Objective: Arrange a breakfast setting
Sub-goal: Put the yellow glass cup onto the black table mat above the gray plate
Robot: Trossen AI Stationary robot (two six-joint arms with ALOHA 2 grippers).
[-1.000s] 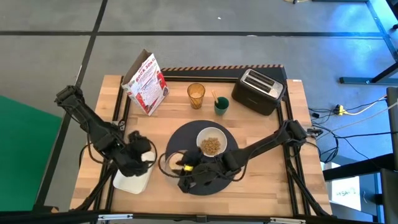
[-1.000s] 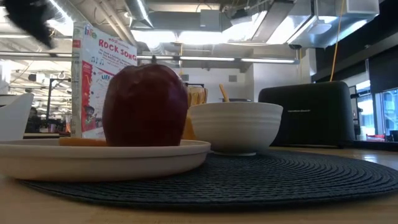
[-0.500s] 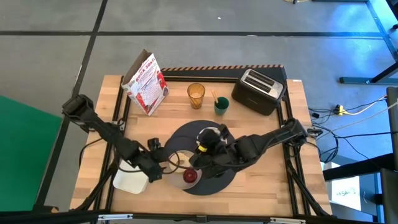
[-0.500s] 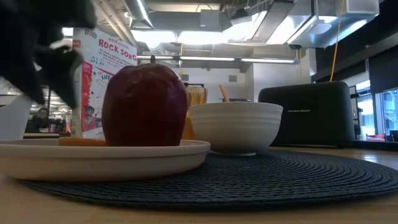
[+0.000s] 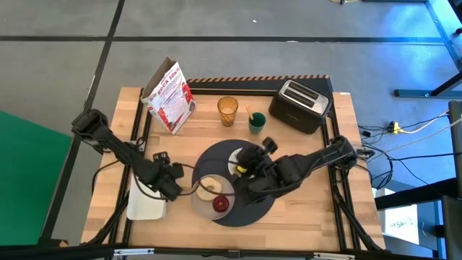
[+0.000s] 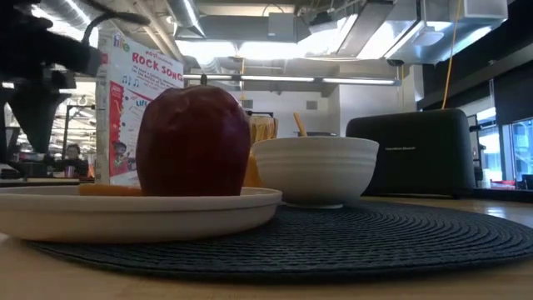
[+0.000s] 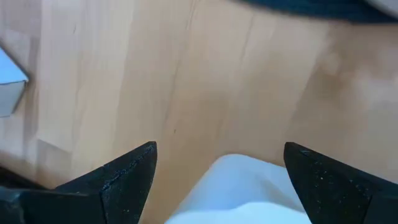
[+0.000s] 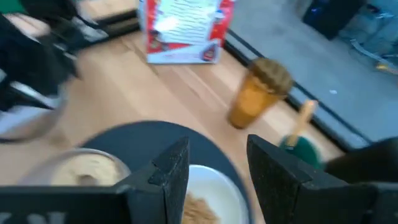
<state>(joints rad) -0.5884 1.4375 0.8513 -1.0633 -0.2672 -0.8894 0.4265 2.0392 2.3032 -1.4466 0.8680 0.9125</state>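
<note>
A round dark grey mat [image 5: 249, 206] lies at the table's middle near side. On it stands a flat white plate [image 5: 204, 196] with a red apple [image 5: 220, 205] and a bagel half [image 6: 108, 189]. A small white bowl [image 8: 205, 202] of cereal stands on the mat's far part. My right gripper [image 5: 250, 156] hovers open over the bowl [image 5: 234, 160]. The amber tumbler [image 5: 227, 110] stands farther back. My left gripper [image 5: 175, 186] is open and empty, left of the plate, between it and the white tray [image 5: 144, 207].
A cereal box [image 5: 168, 95] stands at the far left and a black toaster [image 5: 299, 105] at the far right. A green cup [image 5: 257, 123] with a stick in it stands beside the tumbler. Bare wood shows on the near right.
My right gripper has drawn back from over the plate toward the table's far right and now hangs over the bowl; the apple on the plate has come into view. My left gripper has come down lower by the tray.
</note>
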